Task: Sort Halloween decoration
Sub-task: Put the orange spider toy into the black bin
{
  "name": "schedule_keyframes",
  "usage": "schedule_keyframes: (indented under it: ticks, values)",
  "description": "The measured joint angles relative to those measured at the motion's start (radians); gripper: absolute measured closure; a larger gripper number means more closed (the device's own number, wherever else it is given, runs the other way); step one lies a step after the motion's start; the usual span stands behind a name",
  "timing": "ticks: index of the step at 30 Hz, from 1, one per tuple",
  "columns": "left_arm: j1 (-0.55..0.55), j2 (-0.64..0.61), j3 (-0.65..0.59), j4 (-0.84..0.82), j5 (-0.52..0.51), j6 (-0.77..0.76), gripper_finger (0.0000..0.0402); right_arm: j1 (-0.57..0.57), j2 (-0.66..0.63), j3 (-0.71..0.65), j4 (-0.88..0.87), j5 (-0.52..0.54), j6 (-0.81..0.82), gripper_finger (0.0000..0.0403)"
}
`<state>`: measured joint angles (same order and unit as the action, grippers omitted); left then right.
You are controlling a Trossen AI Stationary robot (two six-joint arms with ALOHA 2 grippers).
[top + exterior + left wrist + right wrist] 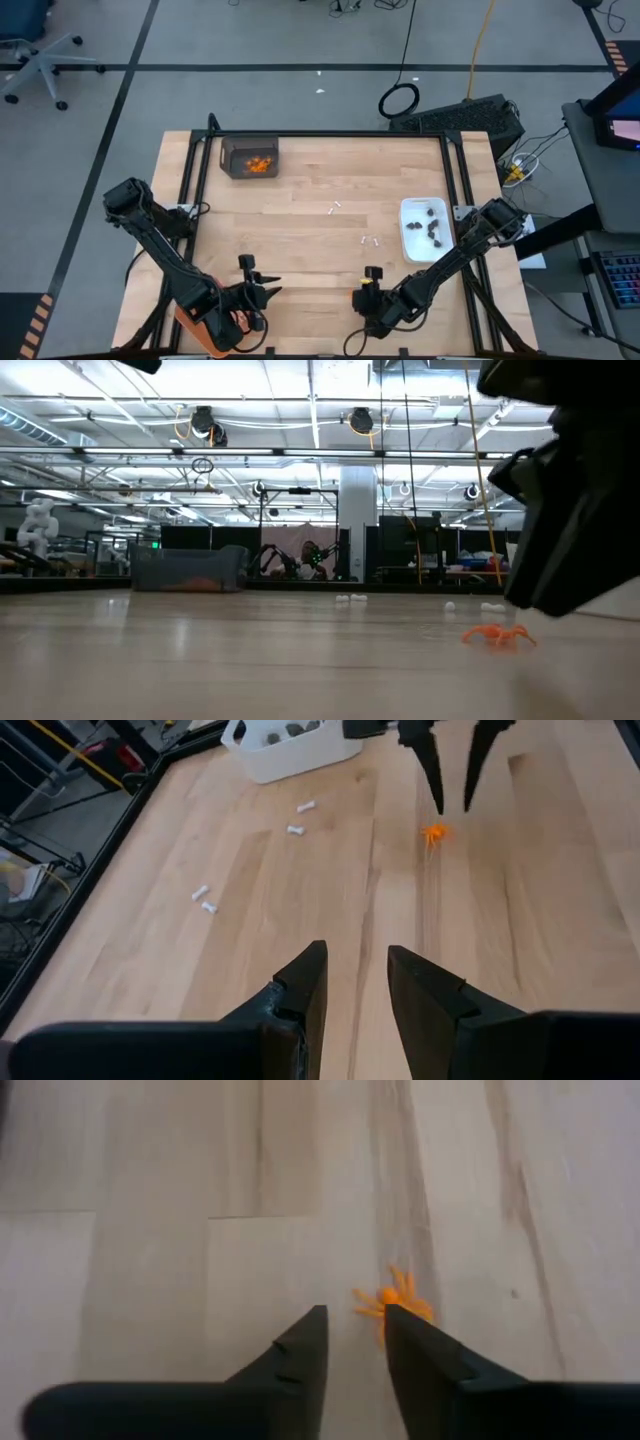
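Sorting layout: grey bin (249, 157) at the far left of the table (320, 200) holds orange bits (260, 165), and the white dish (427, 228) at the right edge holds dark bits (433, 228) (one kind per container, so each container seems to serve as that kind's destination).
White sticks: a few (336, 209) lie loose on the bare wood between the two containers, with another pair (370, 240) just left of the dish; none looks sorted yet.
Orange spider: one orange piece (393, 1302) lies alone on the wood near the front edge, well apart from the bin where its kind is gathered, so it is probably the piece in hand.
Right gripper: right gripper (355, 1342) hangs just above the table with the spider just beyond its tips, slightly off to one finger's side.
Right jaws: parted by a narrow gap, holding nothing; the left wrist view shows the fingertips (437, 782) clear of the spider (434, 834).
Left gripper: left gripper (356, 982) waits near the front left, pointed across toward the other arm.
Left jaws: slightly apart, with only bare wood between them, nothing held or touched.
Judgement: the narrow gap suits so small a piece, but the tips seem to need centring over it before they close.
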<state>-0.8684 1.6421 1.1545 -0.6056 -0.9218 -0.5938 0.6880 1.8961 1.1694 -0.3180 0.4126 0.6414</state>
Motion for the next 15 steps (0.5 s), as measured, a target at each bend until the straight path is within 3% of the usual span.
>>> schedule_keyframes:
  ticks: [5, 9, 12, 15]
  values:
    - [0.004, 0.0, 0.0, 0.0, 0.0, 0.001, 0.0295, -0.016, 0.037, 0.0, -0.001, 0.002, 0.006, 0.0275]
    - [0.005, 0.0, 0.0, 0.0, -0.001, 0.022, 0.0295, -0.031, 0.052, 0.002, -0.002, -0.01, 0.008, 0.0261]
    - [0.005, 0.0, 0.0, 0.0, -0.001, 0.025, 0.0295, -0.041, 0.061, 0.003, -0.002, -0.024, 0.008, 0.0277]
    - [0.005, 0.0, 0.0, 0.0, -0.001, 0.025, 0.0295, -0.049, 0.061, 0.003, -0.007, -0.025, 0.001, 0.032]
